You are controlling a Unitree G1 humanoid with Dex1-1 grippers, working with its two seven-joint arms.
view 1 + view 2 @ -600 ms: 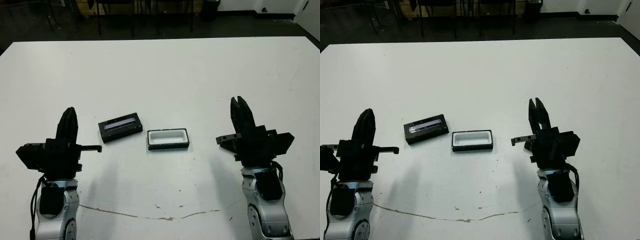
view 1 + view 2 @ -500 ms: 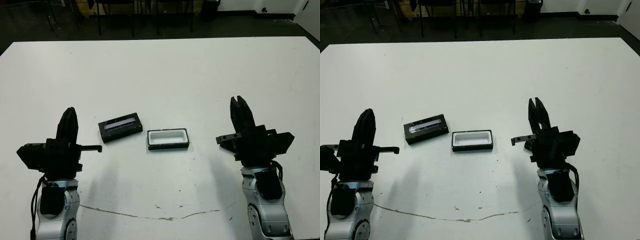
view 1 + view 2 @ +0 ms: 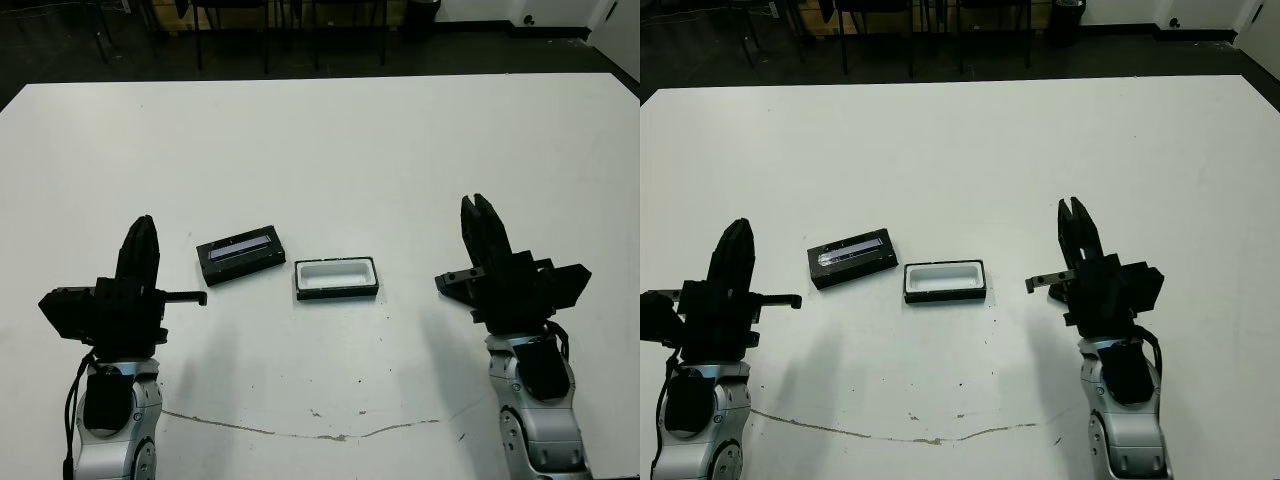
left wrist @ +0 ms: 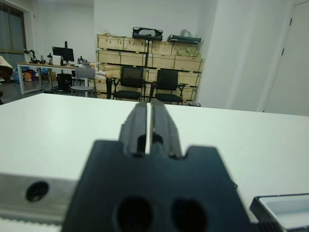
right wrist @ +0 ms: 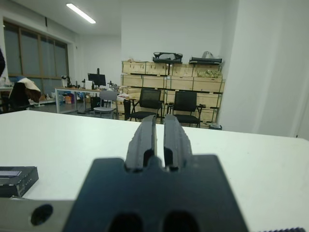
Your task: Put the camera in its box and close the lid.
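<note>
The left end effector (image 3: pixel 140 236) hovers above the near left part of the white worktop (image 3: pixel 330 140), its two black fingers pressed almost together with only a thin slit of light between them, holding nothing. The right end effector (image 3: pixel 478 222) hovers over the near right part of the worktop, its fingers also nearly closed with a narrow gap, and it too holds nothing. Both point away from the robot, toward the far edge of the worktop.

Between the two arms, slightly left of centre, lie two small objects. The box (image 3: pixel 336 278) is a shallow rectangular tray, black outside with a white lining, lying open side up with nothing visible inside it. Just beside it, on the side toward the left end effector and a little farther from the robot, lies a flat black rectangular piece with a pale bluish stripe along its top face (image 3: pixel 240 255); it is turned at a slight angle to the box and does not touch it. Whether this piece is the lid alone or the camera cannot be told.

A thin brownish line (image 3: pixel 300 430) runs across the worktop near the robot. Beyond the far edge are black chairs (image 4: pixel 146 83) and stacked wooden crates (image 4: pixel 149 55).
</note>
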